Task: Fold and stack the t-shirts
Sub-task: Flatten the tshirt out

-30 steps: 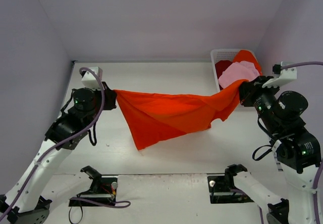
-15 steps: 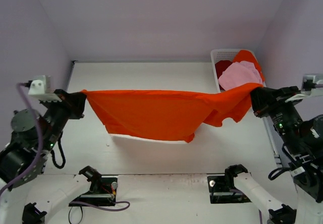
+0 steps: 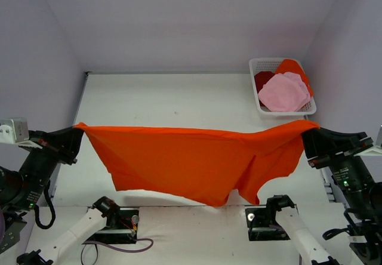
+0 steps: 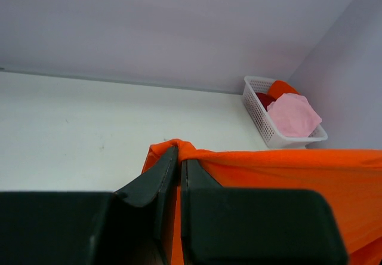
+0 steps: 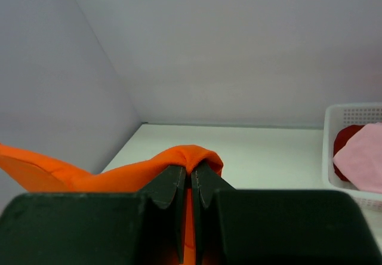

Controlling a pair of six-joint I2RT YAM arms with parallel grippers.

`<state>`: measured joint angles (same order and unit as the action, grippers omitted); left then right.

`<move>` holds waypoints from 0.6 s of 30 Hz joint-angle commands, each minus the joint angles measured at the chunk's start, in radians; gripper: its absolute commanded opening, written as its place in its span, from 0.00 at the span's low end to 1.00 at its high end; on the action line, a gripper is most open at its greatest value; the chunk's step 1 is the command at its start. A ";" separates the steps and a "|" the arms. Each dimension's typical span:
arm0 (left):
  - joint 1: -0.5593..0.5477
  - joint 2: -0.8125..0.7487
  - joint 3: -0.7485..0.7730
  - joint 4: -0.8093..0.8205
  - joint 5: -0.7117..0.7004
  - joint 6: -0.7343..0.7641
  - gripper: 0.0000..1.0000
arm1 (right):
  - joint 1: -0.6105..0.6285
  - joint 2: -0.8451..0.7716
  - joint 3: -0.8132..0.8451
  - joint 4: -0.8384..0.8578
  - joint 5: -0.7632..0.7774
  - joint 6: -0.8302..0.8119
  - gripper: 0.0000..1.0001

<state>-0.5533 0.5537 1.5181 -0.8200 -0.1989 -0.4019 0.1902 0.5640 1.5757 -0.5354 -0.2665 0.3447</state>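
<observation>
Our left gripper (image 3: 77,133) and right gripper (image 3: 306,135) each clamp a corner of the large bright orange-red cloth t-shirt (image 3: 197,163), stretched above the white counter (image 3: 179,98); we should lower evenly, keeping it taut.

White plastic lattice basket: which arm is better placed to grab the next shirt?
Right, probably. The basket sits on the right gripper's side; the left gripper is across the table. Both clamp the large orange-red cloth t-shirt.
</observation>
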 commanded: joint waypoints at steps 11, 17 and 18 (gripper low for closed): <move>0.004 0.014 -0.222 0.140 0.003 -0.074 0.00 | -0.106 0.000 -0.187 0.084 -0.100 0.024 0.00; 0.004 0.020 -0.291 0.171 -0.014 -0.086 0.00 | -0.106 0.017 -0.229 0.084 -0.065 0.005 0.00; 0.004 0.022 -0.297 0.171 -0.016 -0.089 0.00 | -0.106 0.022 -0.233 0.087 -0.060 0.005 0.00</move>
<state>-0.5533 0.5434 1.2182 -0.7509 -0.2005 -0.4690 0.0910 0.5571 1.3476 -0.5434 -0.3481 0.3637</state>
